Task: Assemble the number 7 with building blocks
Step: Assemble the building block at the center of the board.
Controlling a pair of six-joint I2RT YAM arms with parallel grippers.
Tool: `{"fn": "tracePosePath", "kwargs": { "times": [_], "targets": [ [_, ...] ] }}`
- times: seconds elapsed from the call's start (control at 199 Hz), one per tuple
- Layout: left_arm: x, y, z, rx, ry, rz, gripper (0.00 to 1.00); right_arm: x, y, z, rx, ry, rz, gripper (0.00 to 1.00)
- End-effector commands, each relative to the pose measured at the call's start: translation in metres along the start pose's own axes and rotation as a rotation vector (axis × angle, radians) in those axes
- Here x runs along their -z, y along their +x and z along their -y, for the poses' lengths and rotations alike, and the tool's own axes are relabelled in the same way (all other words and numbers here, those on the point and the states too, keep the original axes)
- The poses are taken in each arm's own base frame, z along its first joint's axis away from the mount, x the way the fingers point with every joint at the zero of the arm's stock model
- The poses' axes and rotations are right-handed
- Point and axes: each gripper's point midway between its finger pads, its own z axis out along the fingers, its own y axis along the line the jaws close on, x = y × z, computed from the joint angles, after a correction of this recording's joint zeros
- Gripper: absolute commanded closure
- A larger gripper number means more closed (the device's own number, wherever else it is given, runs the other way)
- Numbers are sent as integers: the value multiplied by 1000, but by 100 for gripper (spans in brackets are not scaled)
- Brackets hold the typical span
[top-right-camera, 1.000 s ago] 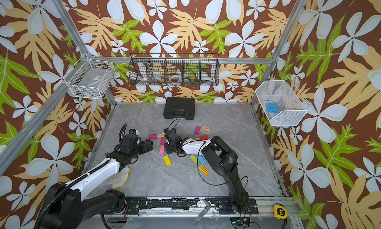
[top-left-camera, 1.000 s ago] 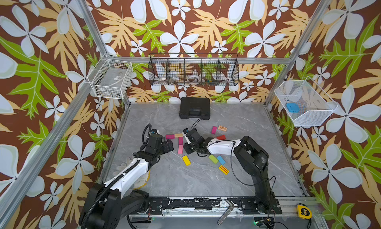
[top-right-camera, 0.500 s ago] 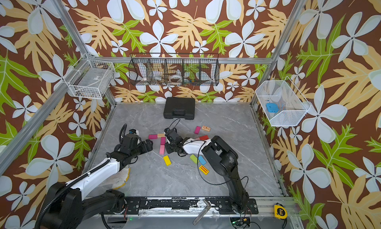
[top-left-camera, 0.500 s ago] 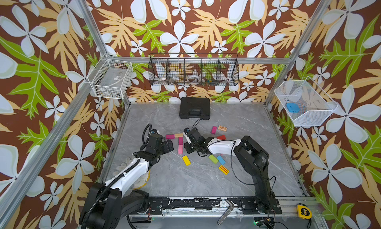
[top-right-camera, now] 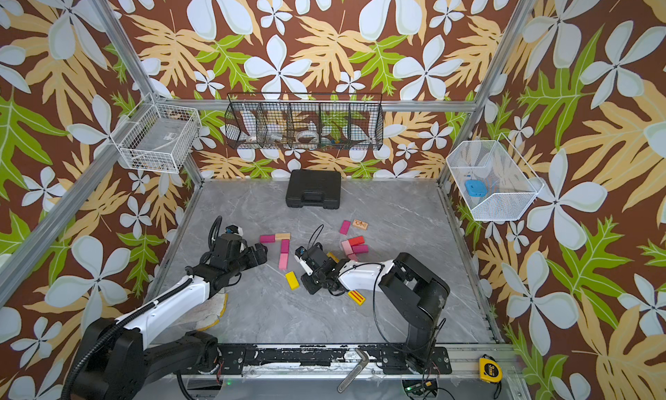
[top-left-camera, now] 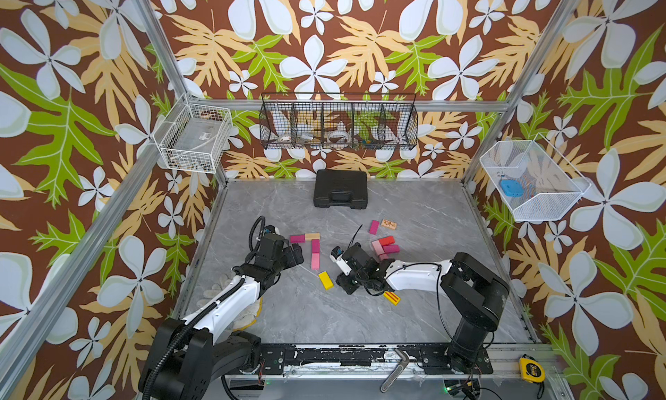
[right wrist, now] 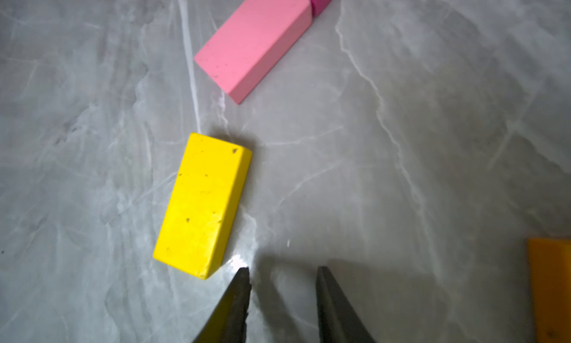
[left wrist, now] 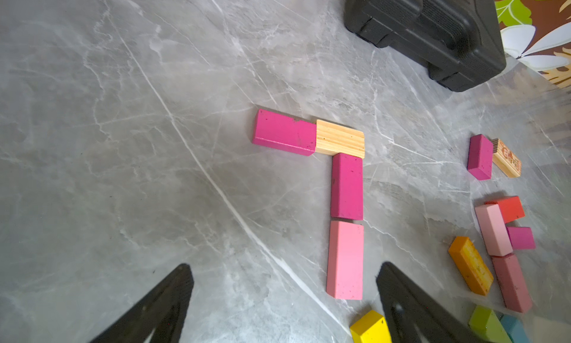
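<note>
Right claw (right wrist: pixel 283 269) has drawn back beside the yellow block (right wrist: pixel 202 202), empty.

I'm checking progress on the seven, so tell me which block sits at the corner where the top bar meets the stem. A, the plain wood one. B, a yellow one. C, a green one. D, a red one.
A: the plain wood block lies at the corner, with a magenta block against its end and a darker magenta block running down from it.
</note>
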Motion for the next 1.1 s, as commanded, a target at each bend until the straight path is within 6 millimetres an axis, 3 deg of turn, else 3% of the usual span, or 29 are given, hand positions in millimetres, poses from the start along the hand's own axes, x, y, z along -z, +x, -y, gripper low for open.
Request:
{"fn": "tracePosePath", "kwargs": {
  "times": [0.0, 0.221, 0.486, 0.647, 0.858, 1.098],
  "targets": [
    [2, -7, 5, 2, 20, 22, 5, -5, 0, 3, 39, 21, -18, 64],
    [7, -8, 3, 5, 17, 33, 5, -22, -11, -9, 113, -34, -50, 65],
    [7, -9, 3, 3, 13, 37, 5, -12, -20, -29, 175, -104, -10, 64],
    [7, -9, 4, 3, 17, 33, 5, -6, -9, -20, 202, -61, -24, 64],
    [7, -8, 5, 4, 21, 35, 5, 10, 21, -29, 338, -146, -62, 64],
    [11, -9, 1, 12, 10, 45, 4, 11, 10, -46, 407, -223, -20, 64]
  ]
}}
